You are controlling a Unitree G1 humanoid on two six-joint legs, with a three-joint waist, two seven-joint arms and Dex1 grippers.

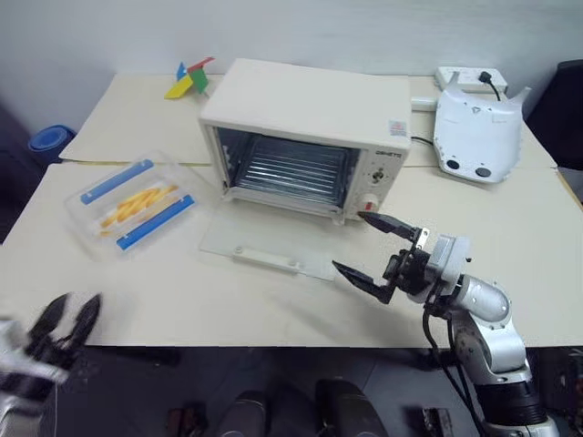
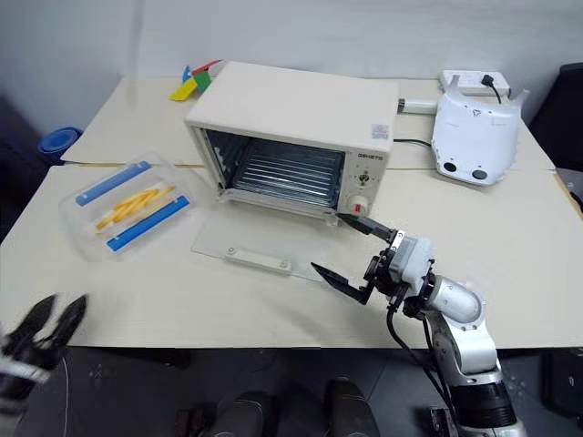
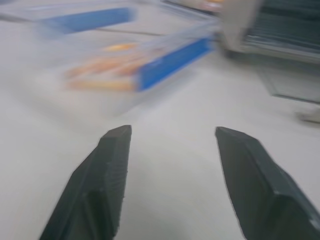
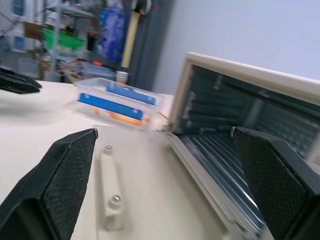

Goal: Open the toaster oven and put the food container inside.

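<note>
Standing at the desk's point(image 1: 273, 309) middle, the boxy cream toaster oven point(image 1: 305, 137) has its glass door flat, wire rack exposed. The clear, blue-clipped food container point(image 1: 132, 205) lies near the left edge. Both left gripper point(image 1: 68, 319) and right gripper point(image 1: 378, 250) have jaws apart, empty.

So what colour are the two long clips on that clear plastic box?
Blue, on the shallow clear plastic food container; the left eye view shows them best.

Light was even and soft, with faint shadows. The left gripper point(image 1: 68, 319) and the food container point(image 3: 125, 65) were smeared by motion blur.
</note>
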